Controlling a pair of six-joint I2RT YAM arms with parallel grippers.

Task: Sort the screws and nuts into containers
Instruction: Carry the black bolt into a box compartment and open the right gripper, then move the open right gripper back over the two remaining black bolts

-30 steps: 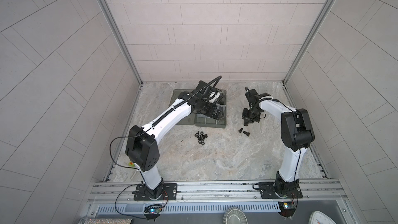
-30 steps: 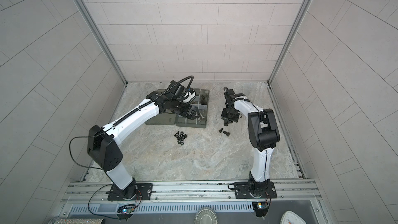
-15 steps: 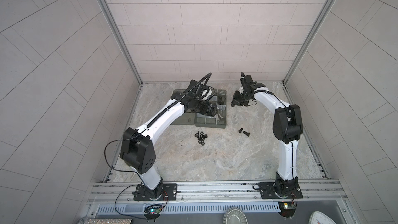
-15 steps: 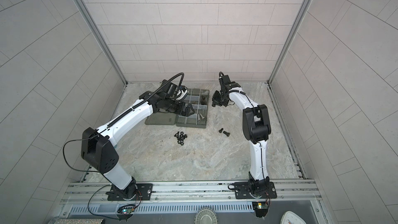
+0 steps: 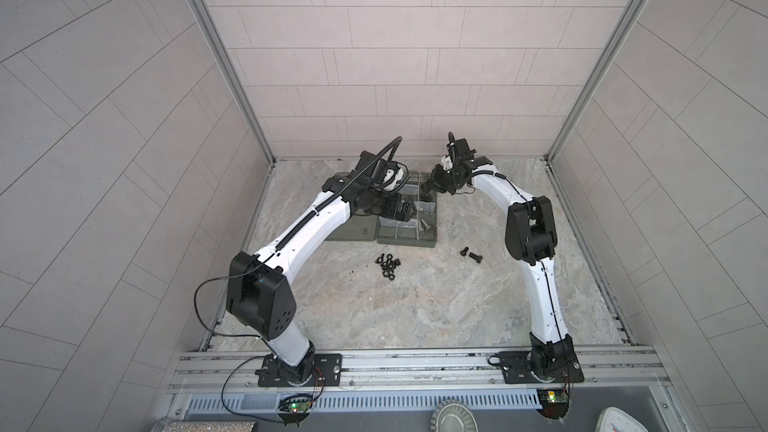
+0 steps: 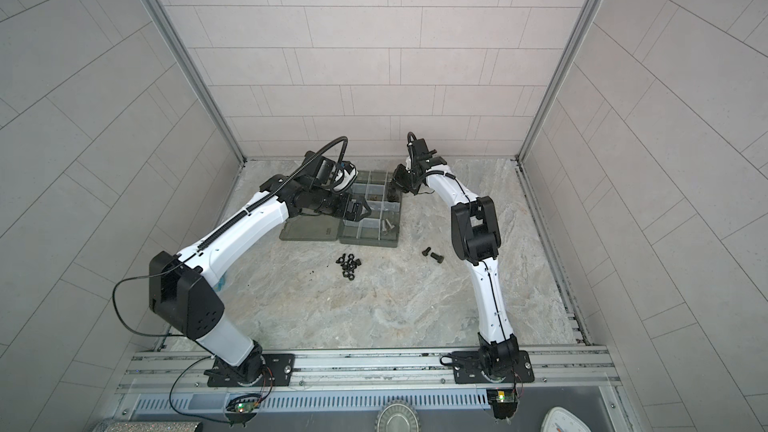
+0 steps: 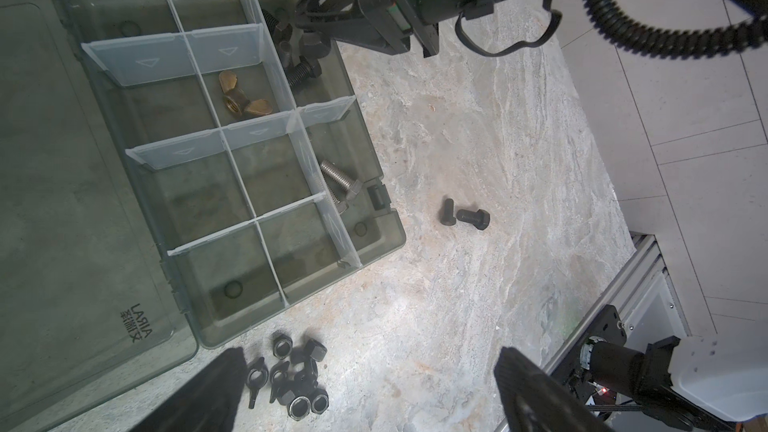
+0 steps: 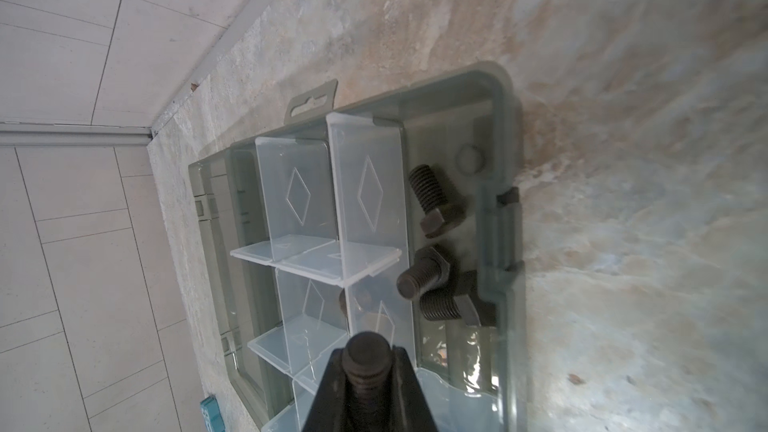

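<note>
Black screw point(image 8: 368, 353) is clamped in the right pincer point(image 8: 368, 371), above the corner compartment point(image 8: 436, 139) of the box point(image 8: 505, 243), which holds three screws point(image 8: 432, 189). Left pincer point(image 7: 370, 367) stands wide apart, empty. Nuts point(image 7: 291, 376) lie near the box edge; open marble point(image 7: 478, 118) with two loose screws point(image 7: 467, 216) lies beyond.

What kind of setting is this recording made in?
Most likely a purpose-built robot test booth, not a workshop: pale panel walls enclose a stone-look tabletop, and the left arm and right arm are bolted to a metal rail at its front edge.
</note>
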